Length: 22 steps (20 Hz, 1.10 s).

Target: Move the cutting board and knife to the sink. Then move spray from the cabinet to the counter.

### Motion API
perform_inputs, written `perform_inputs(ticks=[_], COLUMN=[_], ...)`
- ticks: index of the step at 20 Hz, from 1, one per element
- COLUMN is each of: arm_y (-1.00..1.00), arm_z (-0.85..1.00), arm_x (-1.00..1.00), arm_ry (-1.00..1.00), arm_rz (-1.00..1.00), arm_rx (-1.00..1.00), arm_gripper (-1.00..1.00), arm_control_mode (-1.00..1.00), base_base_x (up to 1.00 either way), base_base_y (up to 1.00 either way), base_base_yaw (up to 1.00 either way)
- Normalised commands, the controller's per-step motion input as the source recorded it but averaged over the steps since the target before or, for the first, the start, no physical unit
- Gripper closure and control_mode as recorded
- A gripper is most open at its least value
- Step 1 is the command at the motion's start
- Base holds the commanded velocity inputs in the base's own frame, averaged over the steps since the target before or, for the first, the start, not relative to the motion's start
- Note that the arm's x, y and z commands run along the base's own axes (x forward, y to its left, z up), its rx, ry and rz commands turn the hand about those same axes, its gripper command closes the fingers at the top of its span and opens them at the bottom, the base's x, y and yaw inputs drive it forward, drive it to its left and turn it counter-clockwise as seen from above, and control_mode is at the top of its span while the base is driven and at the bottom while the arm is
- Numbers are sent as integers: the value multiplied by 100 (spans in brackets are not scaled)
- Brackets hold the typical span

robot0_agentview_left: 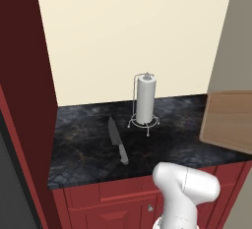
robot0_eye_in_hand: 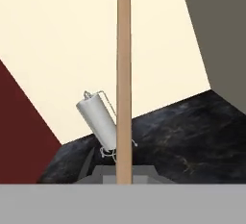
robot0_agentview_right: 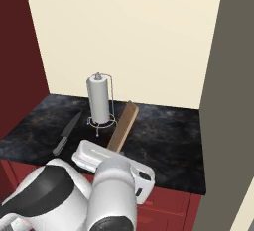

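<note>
Your cutting board rides edge-on in the claw, clamped tight on its lower edge and lifted clear of the tabletop, just right of the paper-towel roll. It looks stiff and smooth, so expect it to pivot or slip; grip deep. The knife lies flat left of the roll; take its handle.
</note>
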Motion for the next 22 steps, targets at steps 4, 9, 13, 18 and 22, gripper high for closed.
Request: perform_inputs(ticks=[4, 9, 13, 18, 22], arm_y=[16, 17, 12, 26, 38], arm_z=[86, 57, 28, 3, 0], arm_x=[-30, -39, -53, -60, -24], arm_ry=[0, 0, 0, 0, -1], arm_rz=[-2, 0, 8, 15, 15], arm_rx=[-16, -7, -1, -1, -2], arm_gripper=[100, 100, 100, 100, 100], arm_control_mode=[-100, -100, -100, -100, -100], base_base_x=[0, 0, 0, 0, 0], base_base_y=[0, 0, 0, 0, 0], base_base_yaw=[0, 0, 0, 0, 0])
